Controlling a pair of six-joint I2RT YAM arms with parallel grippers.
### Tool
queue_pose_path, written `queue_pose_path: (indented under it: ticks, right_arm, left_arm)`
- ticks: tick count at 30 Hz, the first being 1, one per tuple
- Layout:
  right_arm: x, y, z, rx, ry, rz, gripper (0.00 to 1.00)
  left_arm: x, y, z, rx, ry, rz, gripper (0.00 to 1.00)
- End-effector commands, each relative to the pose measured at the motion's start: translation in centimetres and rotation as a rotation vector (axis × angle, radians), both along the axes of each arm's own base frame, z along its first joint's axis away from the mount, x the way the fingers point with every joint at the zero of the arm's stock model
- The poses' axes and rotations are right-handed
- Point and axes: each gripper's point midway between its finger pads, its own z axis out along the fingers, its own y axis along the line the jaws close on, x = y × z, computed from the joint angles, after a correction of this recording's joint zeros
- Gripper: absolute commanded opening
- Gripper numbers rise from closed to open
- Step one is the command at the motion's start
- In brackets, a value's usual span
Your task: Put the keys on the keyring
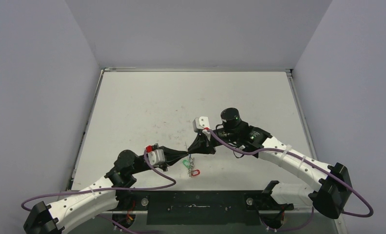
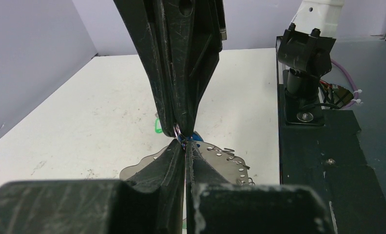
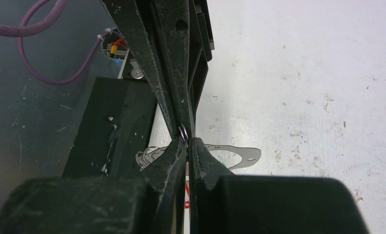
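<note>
Two claws, both mine, are standing closed, tip against tip; my left claw is pressing its fingers flat together, and my right claw is doing likewise; one small wire loop is sitting exactly where the four tips are meeting, though I cannot tell which pair is pinching it; the keyring is showing just beneath my tips; the keys are sitting below too, green tag beyond my left tips, red tag lowest. Handling, as I am judging it: hoop light, thin, stiff, slippery, best pinched on its flat rim; keys tiny, dangling, best taken by the tag's flat faces.
</note>
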Motion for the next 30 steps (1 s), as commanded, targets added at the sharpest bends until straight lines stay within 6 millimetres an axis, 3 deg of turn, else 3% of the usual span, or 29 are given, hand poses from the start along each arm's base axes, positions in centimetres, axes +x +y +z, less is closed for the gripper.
queue_pose_path:
  ticks: [1,6,13,21,30]
  right_arm:
    - [-0.2,0.4,1.3,0.044,-0.034,0.042,0.0]
    - [-0.2,-0.2,1.6,0.023,-0.047,0.023,0.0]
    - [0.3,-1.0,0.7,-0.104,-0.053,-0.023,0.0]
    - [0.5,-0.8,-0.5,-0.266,-0.103,-0.097,0.0]
    - [1.2,0.2,-0.8,-0.383,-0.086,-0.163,0.0]
  left_arm:
    - [-0.5,0.1,3.1,-0.076,-0.065,-0.015,0.0]
    - [0.1,0.3,3.1,-0.063,-0.049,0.022,0.0]
    - [0.8,0.8,2.9,-0.005,-0.019,0.071,0.24]
    - [1.1,0.9,2.4,0.083,0.032,0.086,0.32]
    - [1.1,0.6,1.2,0.192,0.071,0.066,0.34]
